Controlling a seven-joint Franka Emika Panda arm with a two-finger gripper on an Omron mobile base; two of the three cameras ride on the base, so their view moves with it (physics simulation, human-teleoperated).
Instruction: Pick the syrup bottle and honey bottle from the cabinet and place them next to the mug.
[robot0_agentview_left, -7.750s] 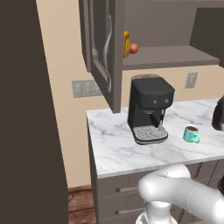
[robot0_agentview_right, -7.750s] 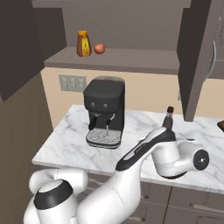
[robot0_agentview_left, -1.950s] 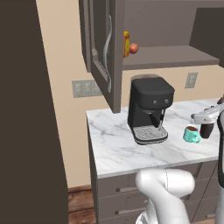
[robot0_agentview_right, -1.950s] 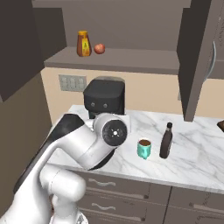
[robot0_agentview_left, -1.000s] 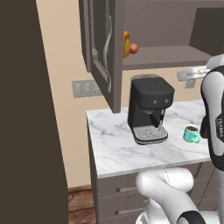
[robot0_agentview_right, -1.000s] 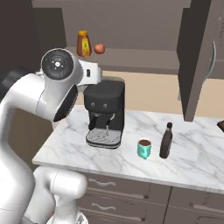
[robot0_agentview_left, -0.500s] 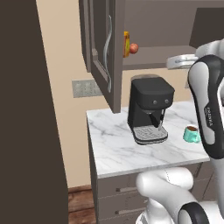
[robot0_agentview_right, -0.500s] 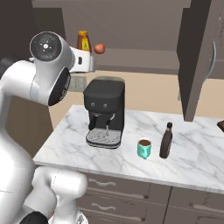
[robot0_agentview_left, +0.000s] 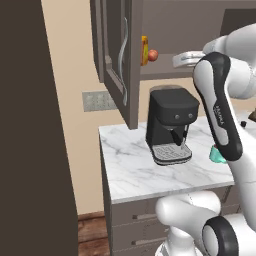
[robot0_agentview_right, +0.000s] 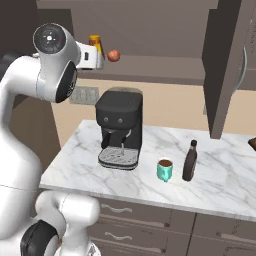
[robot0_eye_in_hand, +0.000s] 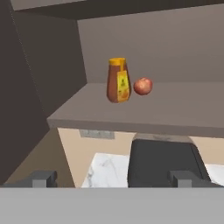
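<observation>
Ahead of the claw (robot0_eye_in_hand: 112, 177) with its dark grey tips stands the rounded amber-orange honey bottle (robot0_eye_in_hand: 118, 81) with a yellow label, a small red ball (robot0_eye_in_hand: 143, 86) just beside it on the grey-brown cabinet shelf (robot0_eye_in_hand: 175, 111). Below the claw: a black coffee machine (robot0_agentview_right: 119, 128), a teal mug (robot0_agentview_right: 164, 169), a dark brown syrup bottle (robot0_agentview_right: 189, 161), white grey-veined marble tabletop (robot0_agentview_right: 230, 175).

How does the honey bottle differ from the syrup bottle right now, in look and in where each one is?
The honey bottle is amber-orange with a yellowish top; the syrup bottle is dark brown with a dark cap. The honey bottle is squat and rounded, the syrup bottle slim with a narrow neck. The honey bottle stands on the cabinet shelf beside a small red ball; the syrup bottle stands on the marble counter next to the mug. Both are upright and unheld.
</observation>
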